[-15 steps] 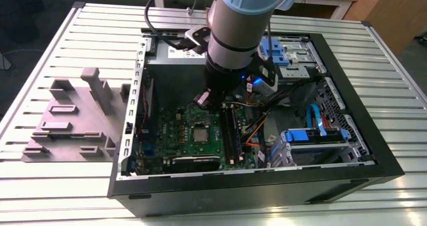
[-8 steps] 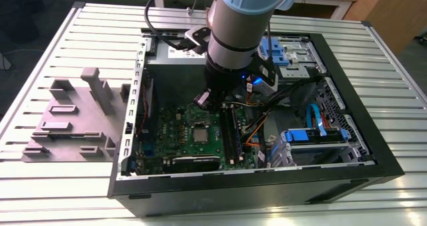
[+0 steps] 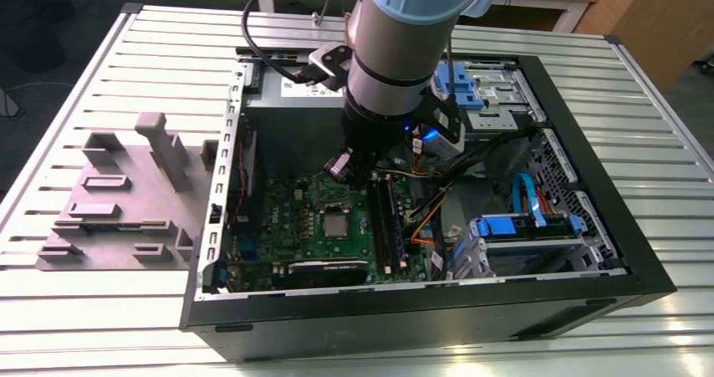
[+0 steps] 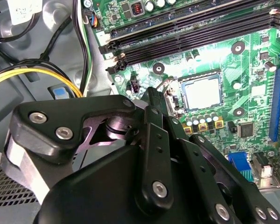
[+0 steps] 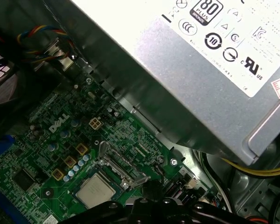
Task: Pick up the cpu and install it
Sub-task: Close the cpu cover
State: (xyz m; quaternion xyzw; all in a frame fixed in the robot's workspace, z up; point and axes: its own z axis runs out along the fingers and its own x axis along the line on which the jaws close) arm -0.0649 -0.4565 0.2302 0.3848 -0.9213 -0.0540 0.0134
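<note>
Open PC case (image 3: 624, 252): one cpu (image 4: 203, 92) seated in socket (fingers shut, empty).

Silver-grey arm (image 3: 402, 34), black screwed hand (image 4: 149, 154), blue light.

Silvery square cpu (image 4: 203, 92) lies flat in socket.

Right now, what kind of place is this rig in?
Likely a lab or workshop test cell: an open PC case lies on a slatted metal table, beside a grey fixture tray, with the cpu seated on the motherboard.
</note>
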